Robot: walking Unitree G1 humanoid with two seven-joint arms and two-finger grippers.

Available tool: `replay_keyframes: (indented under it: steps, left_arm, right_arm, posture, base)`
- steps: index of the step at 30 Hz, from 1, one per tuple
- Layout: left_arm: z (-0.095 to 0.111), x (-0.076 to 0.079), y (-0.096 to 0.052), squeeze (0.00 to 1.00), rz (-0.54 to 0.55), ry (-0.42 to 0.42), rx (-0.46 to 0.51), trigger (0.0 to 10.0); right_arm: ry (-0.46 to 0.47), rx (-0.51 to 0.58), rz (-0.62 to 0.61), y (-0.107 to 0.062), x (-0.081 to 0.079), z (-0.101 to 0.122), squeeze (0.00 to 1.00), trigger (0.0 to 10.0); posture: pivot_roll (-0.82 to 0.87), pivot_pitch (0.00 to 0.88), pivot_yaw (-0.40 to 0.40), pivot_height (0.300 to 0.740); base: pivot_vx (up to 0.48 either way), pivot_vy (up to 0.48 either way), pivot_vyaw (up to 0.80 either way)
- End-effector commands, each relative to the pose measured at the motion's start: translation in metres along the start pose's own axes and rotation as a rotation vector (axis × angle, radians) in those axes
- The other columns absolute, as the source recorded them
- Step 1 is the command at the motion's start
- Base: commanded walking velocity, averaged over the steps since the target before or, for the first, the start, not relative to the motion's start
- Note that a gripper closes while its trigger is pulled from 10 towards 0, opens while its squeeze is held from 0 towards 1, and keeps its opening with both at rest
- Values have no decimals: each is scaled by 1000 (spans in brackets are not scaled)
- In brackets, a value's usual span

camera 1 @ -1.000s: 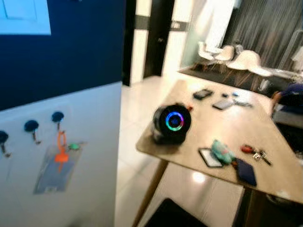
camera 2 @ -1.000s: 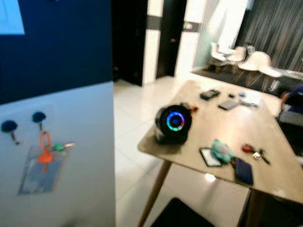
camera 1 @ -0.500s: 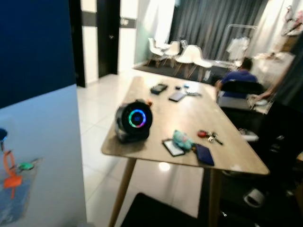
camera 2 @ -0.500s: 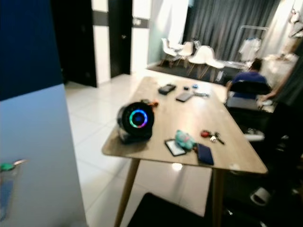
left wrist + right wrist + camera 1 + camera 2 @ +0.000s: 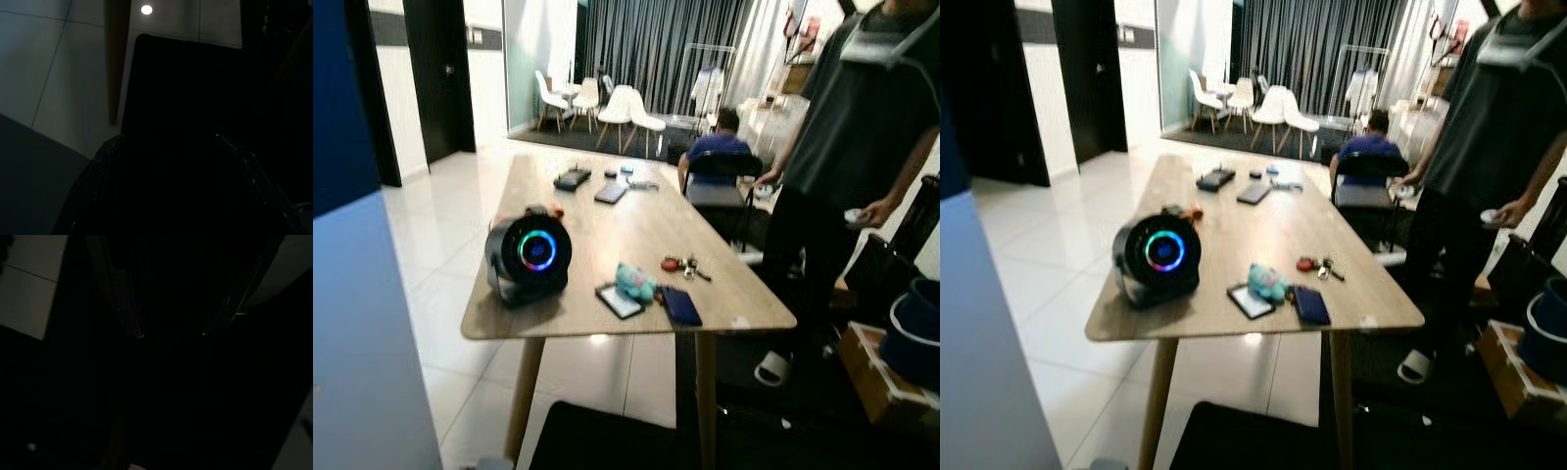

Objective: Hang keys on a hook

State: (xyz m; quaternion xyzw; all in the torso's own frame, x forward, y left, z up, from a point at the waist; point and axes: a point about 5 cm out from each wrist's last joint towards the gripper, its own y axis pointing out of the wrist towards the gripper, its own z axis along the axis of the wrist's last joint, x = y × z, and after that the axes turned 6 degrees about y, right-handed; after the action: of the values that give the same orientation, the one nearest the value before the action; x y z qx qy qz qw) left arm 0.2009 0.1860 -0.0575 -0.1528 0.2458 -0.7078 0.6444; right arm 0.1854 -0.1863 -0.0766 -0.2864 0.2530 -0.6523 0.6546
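A bunch of keys with a red fob [image 5: 683, 264] lies on the wooden table [image 5: 636, 220], towards its near right side. Beside the keys are a teal soft toy [image 5: 634, 282], a phone [image 5: 619, 301] and a dark wallet [image 5: 681, 305]. Both arms hang low and idle. In the dark left wrist view my left gripper [image 5: 168, 137] is open above a black floor mat [image 5: 186, 88]. My right gripper [image 5: 171, 334] is open too, with only darkness between its fingers.
A round black speaker with a glowing ring [image 5: 529, 257] stands at the table's near left corner. A blue and white wall panel [image 5: 352, 323] is close on my left. One person [image 5: 862, 147] stands right of the table; another [image 5: 717, 152] sits at the far end. Boxes [image 5: 891, 372] sit at the right.
The camera has swung to the right. The panel with the hooks and the orange lanyard has slid out on the left, and a standing person has come into the picture.
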Motion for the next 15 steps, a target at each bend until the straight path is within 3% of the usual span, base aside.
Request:
replay_keyframes:
  steps: [1, 6, 15]
  left_arm:
    - [-2, 4, -1, 0, -11, 22, -2, 10000]
    - [0, 6, 0, 0, -17, 30, 7, 10000]
    - [0, 6, 0, 0, -26, 41, 8, 10000]
  right_arm:
    - [-6, -10, -5, 0, 3, -1, 0, 10000]
    - [-10, -11, 1, 0, 2, -1, 0, 10000]
    - [-15, -14, 6, -2, 0, -5, 0, 10000]
  posture:
    - [53, 25, -45, 740]
    - [54, 27, -41, 740]
    - [50, 25, -37, 740]
  base:
    - [0, 0, 0]
    - [0, -184, 0]
    - [0, -444, 0]
